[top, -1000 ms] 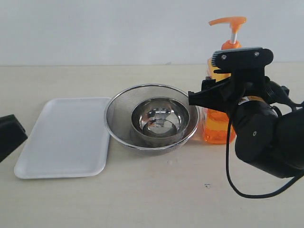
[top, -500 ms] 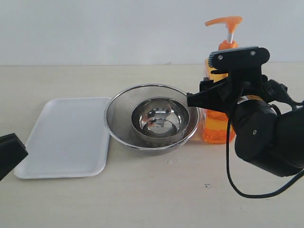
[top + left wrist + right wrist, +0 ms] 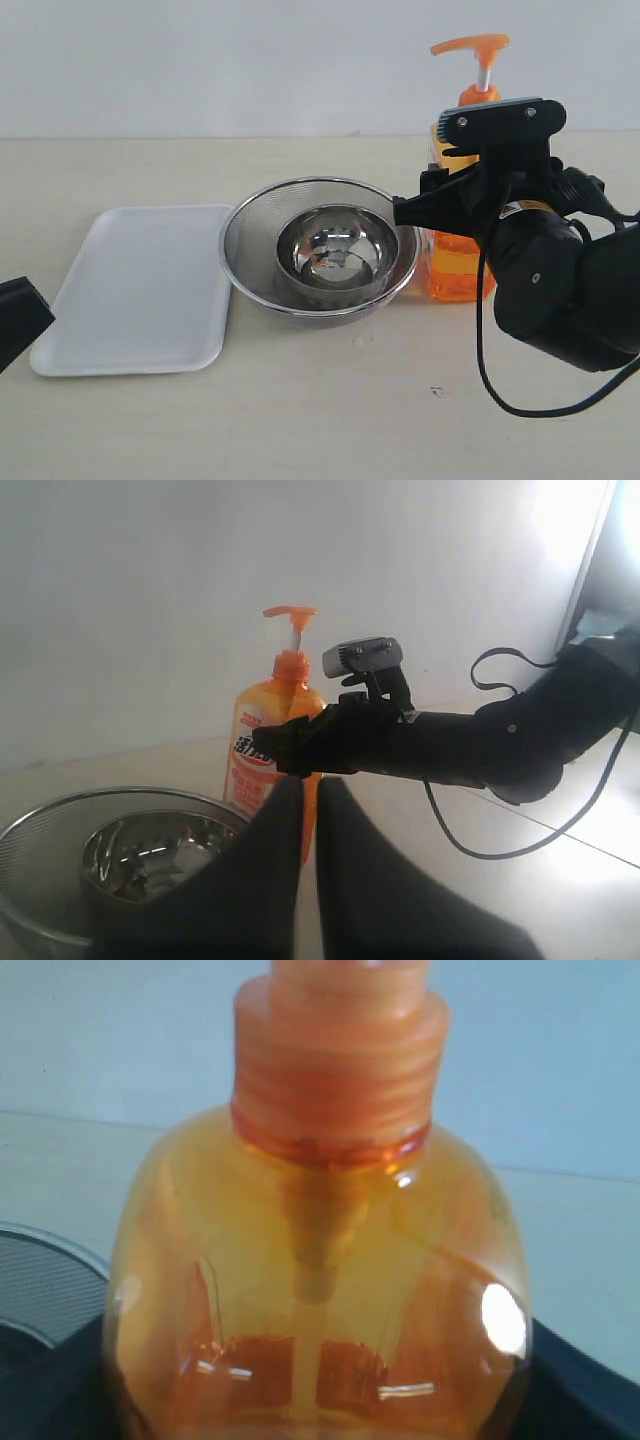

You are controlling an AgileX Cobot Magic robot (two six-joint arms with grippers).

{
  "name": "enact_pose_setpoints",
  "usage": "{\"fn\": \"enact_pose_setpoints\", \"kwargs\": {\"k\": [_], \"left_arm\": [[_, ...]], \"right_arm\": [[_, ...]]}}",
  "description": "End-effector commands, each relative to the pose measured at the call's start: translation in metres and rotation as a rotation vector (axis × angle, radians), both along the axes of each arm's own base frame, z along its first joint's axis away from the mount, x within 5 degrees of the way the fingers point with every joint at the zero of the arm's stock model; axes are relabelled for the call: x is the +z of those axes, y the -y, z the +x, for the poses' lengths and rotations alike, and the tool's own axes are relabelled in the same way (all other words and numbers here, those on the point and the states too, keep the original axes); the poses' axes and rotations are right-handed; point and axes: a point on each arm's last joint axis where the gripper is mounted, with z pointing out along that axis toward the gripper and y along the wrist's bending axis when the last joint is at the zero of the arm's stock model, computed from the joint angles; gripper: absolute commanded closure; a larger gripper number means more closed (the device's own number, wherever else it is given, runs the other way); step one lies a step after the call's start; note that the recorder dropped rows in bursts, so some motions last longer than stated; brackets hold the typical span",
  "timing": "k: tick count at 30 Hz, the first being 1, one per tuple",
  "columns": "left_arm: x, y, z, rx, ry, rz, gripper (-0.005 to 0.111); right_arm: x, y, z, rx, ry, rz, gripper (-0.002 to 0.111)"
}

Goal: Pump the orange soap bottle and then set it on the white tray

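Observation:
The orange soap bottle point(image 3: 455, 265) stands upright on the table, just right of the strainer, with its pump head point(image 3: 470, 44) raised. My right gripper point(image 3: 440, 200) is shut on the bottle's upper body, one dark finger point(image 3: 420, 208) showing on its left side. In the right wrist view the bottle point(image 3: 320, 1290) fills the space between my jaws. The white tray point(image 3: 140, 285) lies flat at the left with nothing on it. My left gripper point(image 3: 22, 315) is raised well above the table at the left edge, its fingers point(image 3: 285, 810) shut together on nothing, pointing toward the bottle point(image 3: 262, 755).
A round metal mesh strainer point(image 3: 250, 240) with a steel bowl point(image 3: 335, 250) inside it sits between the tray and the bottle, also seen in the left wrist view as the strainer point(image 3: 40, 830). A black cable point(image 3: 485, 360) loops from the right arm over the table.
The right gripper and the bottle have tilted slightly to the left. The left gripper has sunk lower at the left edge.

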Motion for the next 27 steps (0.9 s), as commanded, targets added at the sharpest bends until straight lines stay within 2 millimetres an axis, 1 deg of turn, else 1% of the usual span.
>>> {"fn": "enact_pose_setpoints", "kwargs": {"k": [1, 11, 15, 27], "left_arm": [[-0.0012, -0.0009, -0.0001, 0.012, 0.0, 0.003, 0.102], [-0.0013, -0.0008, -0.0002, 0.01, -0.002, 0.002, 0.102], [-0.0014, -0.0007, -0.0002, 0.003, -0.042, -0.033, 0.102], [-0.0023, -0.0001, -0.0007, -0.004, -0.04, -0.018, 0.102]], "right_arm": [[-0.014, -0.0018, -0.0046, 0.038, -0.113, -0.009, 0.046], [-0.0155, -0.0027, -0.0053, 0.047, -0.131, -0.004, 0.046], [-0.0155, -0.0027, -0.0053, 0.047, -0.131, -0.004, 0.046], [-0.0152, -0.0025, -0.0051, 0.045, -0.128, -0.004, 0.046]]}}
